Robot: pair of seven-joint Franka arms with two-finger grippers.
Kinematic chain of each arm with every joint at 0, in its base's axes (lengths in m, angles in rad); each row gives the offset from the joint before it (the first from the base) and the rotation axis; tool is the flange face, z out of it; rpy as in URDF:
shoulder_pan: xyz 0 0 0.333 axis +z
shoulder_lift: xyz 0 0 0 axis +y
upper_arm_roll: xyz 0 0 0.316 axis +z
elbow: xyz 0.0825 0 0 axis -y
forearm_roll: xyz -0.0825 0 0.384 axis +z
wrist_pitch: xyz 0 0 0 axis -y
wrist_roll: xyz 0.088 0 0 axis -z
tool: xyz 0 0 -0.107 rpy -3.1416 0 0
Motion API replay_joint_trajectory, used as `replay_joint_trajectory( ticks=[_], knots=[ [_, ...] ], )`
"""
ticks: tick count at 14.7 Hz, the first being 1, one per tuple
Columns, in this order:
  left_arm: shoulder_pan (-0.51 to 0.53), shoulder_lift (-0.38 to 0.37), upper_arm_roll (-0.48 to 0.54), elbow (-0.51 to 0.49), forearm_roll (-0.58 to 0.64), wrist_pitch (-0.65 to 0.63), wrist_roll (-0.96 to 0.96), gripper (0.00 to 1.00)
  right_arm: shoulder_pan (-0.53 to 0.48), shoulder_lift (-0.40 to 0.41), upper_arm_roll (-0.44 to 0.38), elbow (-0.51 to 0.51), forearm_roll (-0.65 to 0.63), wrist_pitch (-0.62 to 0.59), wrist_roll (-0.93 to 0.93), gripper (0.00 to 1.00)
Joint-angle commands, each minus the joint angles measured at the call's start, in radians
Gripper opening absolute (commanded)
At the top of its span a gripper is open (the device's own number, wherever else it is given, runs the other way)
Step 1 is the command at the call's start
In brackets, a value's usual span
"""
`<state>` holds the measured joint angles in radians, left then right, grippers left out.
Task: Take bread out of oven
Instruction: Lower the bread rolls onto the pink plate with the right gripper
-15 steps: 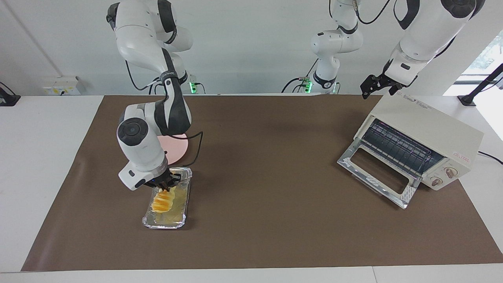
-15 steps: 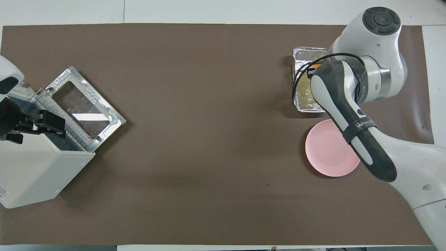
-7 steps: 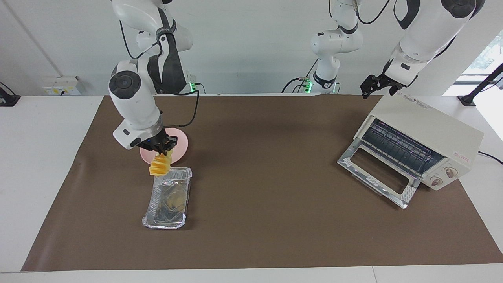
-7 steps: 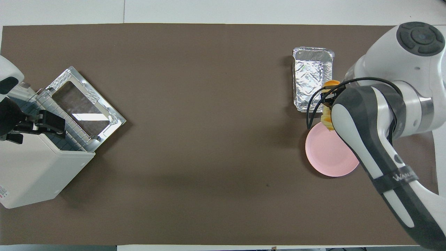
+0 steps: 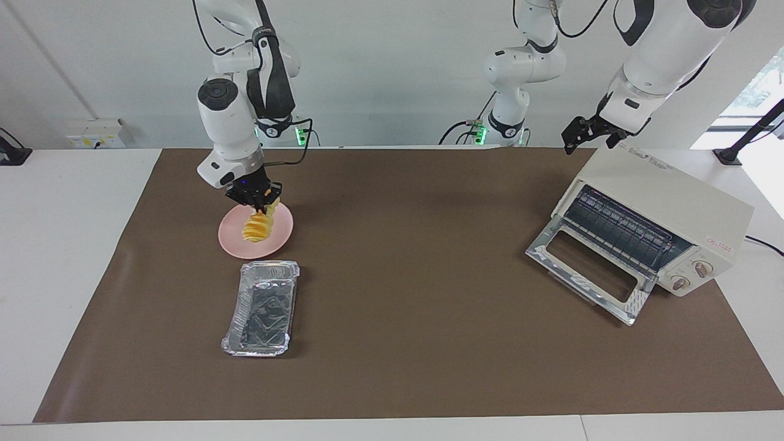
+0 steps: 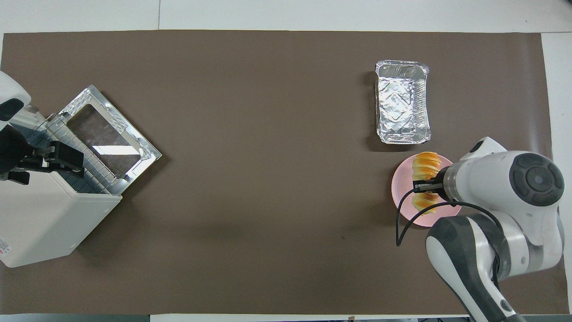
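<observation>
Within the last second the right gripper has lifted the small ridged yellow-orange bread loaf out of the shiny rectangular foil tray and carried it over the round pink plate, which lies nearer the robots than the tray at the right arm's end of the table. Its fingers are pinched tight across the loaf's middle, so the bread is held roughly level, its underside at or just above the plate; I cannot tell whether it touches. The tray now lies empty and crinkled. Judging by this, the bread is already out of the boxy cream-white toaster oven, and only setting it down remains. The oven stands at the left arm's end, glass-windowed door dropped open, dark wire rack bare. The left gripper waits spread wide above the oven's top.
</observation>
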<state>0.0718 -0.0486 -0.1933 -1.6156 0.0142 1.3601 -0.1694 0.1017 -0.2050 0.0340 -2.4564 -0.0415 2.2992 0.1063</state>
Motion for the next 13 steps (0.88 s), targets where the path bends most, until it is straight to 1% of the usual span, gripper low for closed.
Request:
replay_joint_trajectory(
  ticks=[1, 2, 5, 6, 10, 11, 12, 13],
  knots=[
    [0.014, -0.022, -0.005, -0.018, -0.014, 0.013, 0.004, 1.00, -0.031, -0.044, 0.003, -0.147, 0.019, 0.170, -0.071, 0.00],
    [0.014, -0.022, -0.005, -0.018, -0.014, 0.013, 0.004, 1.00, -0.049, -0.022, 0.003, -0.148, 0.019, 0.186, -0.080, 0.00],
    [0.014, -0.022, -0.005, -0.018, -0.014, 0.013, 0.004, 1.00, -0.054, 0.016, 0.003, -0.148, 0.019, 0.233, -0.086, 0.00],
    [0.014, -0.022, -0.005, -0.018, -0.014, 0.013, 0.002, 1.00, -0.065, 0.042, 0.003, -0.148, 0.019, 0.274, -0.108, 0.00],
    [0.014, -0.022, -0.005, -0.018, -0.014, 0.013, 0.002, 1.00, -0.071, 0.050, 0.003, -0.142, 0.019, 0.281, -0.102, 0.00],
    [0.014, -0.022, -0.005, -0.018, -0.014, 0.013, 0.004, 1.00, -0.073, 0.055, 0.003, -0.139, 0.019, 0.281, -0.103, 0.40],
    [0.014, -0.022, -0.005, -0.018, -0.014, 0.013, 0.004, 1.00, -0.073, 0.055, 0.003, -0.136, 0.019, 0.278, -0.102, 0.99],
    [0.014, -0.022, -0.005, -0.018, -0.014, 0.013, 0.004, 1.00, -0.073, 0.058, 0.003, -0.119, 0.019, 0.263, -0.102, 1.00]
  ],
)
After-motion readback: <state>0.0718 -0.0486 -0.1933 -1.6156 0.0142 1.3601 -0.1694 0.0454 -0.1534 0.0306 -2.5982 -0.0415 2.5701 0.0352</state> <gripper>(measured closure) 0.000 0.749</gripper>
